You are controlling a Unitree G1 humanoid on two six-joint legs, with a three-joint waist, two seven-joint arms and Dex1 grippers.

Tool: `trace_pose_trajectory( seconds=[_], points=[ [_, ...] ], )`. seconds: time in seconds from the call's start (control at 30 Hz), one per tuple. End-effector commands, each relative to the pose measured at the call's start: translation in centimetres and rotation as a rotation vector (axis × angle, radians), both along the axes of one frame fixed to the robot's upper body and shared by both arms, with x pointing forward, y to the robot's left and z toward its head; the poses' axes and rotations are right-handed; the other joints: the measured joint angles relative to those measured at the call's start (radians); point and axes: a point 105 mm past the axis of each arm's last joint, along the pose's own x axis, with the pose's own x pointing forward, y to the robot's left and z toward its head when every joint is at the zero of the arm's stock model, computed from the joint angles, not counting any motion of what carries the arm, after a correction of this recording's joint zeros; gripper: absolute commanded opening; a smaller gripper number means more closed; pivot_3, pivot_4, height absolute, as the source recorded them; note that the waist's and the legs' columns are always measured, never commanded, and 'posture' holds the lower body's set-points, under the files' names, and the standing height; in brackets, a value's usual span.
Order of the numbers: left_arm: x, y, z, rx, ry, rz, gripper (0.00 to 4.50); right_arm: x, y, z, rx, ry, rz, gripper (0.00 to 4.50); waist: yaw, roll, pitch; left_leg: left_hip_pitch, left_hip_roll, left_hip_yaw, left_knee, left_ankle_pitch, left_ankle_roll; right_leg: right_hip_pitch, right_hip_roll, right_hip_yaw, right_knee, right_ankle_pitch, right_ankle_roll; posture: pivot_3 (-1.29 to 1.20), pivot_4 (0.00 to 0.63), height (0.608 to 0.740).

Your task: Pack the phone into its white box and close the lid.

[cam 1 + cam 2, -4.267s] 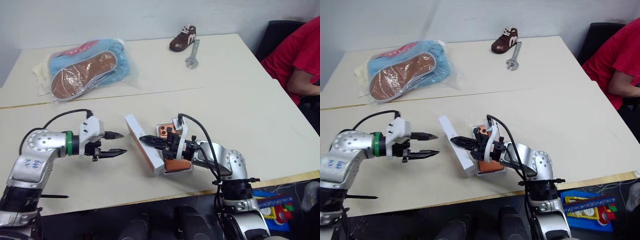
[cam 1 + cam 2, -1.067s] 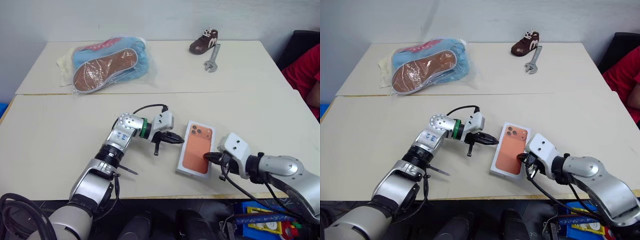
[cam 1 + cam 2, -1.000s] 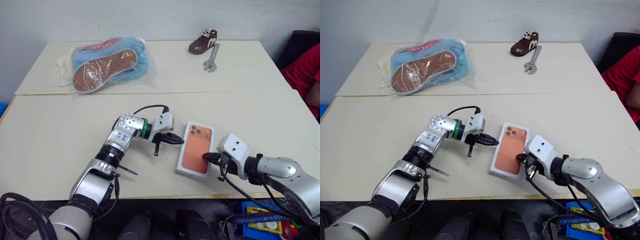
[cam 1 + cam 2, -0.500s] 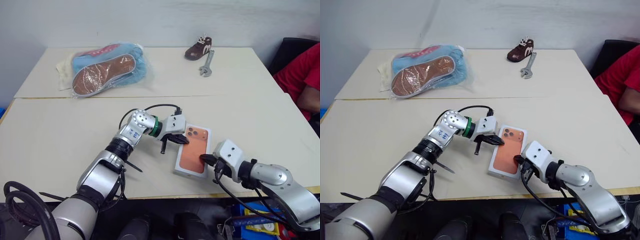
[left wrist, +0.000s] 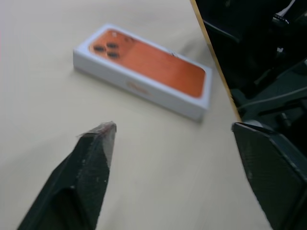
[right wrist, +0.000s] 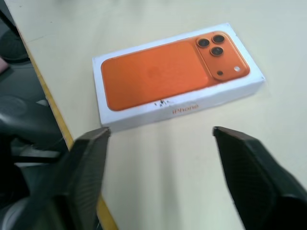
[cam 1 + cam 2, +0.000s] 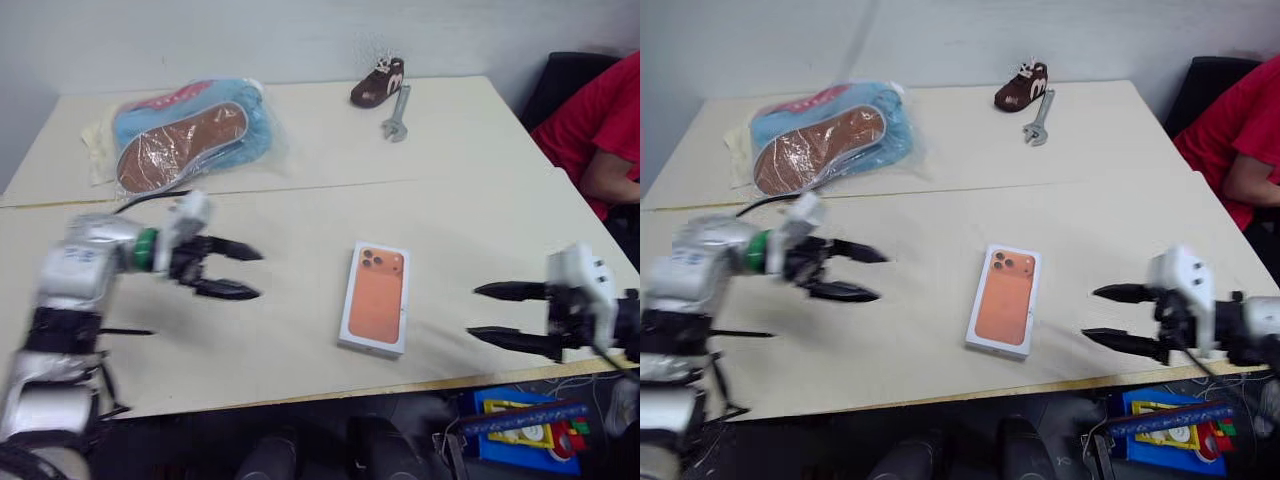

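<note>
Your box [image 7: 376, 298] sits shut on the tabletop [image 7: 470, 200], lid [image 6: 175, 72] on, between both grippers. The left gripper [image 7: 232, 270] and right gripper [image 7: 497, 312] have spread jaws, holding nothing. Packing looks done; just check the lid.

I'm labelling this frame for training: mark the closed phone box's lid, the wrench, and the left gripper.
lid [image 7: 376, 297], left eye view, on the printed orange top face.
wrench [image 7: 393, 112], left eye view, on its shaft.
left gripper [image 7: 251, 273], left eye view, midway between the open fingertips.

Closed box mid-table, near your front edge.
You have the lid [image 7: 376, 297] on the table [image 7: 480, 220], between left gripper [image 7: 240, 270] and right gripper [image 7: 492, 312].
</note>
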Motion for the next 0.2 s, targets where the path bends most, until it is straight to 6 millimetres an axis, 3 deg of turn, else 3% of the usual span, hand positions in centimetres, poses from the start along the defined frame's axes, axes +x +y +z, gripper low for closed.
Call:
trace_pose_trajectory(
  seconds=[0.03, 0.1, 0.2],
  points=[
    [-3.4, 2.2, 2.7, 0.039, -0.064, 0.031, 4.5, -0.1, -2.3, 2.7, 0.002, -0.056, -0.017, 4.47, 0.006, 0.003, 0.003, 0.0, 0.0, 0.0, 0.0, 0.0, 0.0, 0.001, 0.0, 0.0, -0.001, 0.0, 0.0, 0.0, 0.15, 0.74],
    [-4.1, 3.5, 2.5, 0.06, -0.077, 0.11, 4.5, 0.4, -3.1, 3.3, -0.008, -0.114, -0.043, 4.47, 0.021, 0.007, 0.005, 0.002, 0.0, 0.0, 0.0, 0.0, 0.001, 0.005, 0.0, 0.0, -0.003, 0.0, 0.0, 0.0, 0.15, 0.74],
    [-4.7, 3.5, 2.1, 0.038, -0.103, 0.145, 4.5, 0.5, -2.9, 3.6, 0.013, -0.113, -0.026, 4.47, 0.035, 0.009, 0.005, 0.003, 0.0, 0.001, 0.0, 0.0, 0.001, 0.006, -0.001, 0.0, -0.005, 0.001, 0.001, 0.0, 0.15, 0.74]
  ],
)
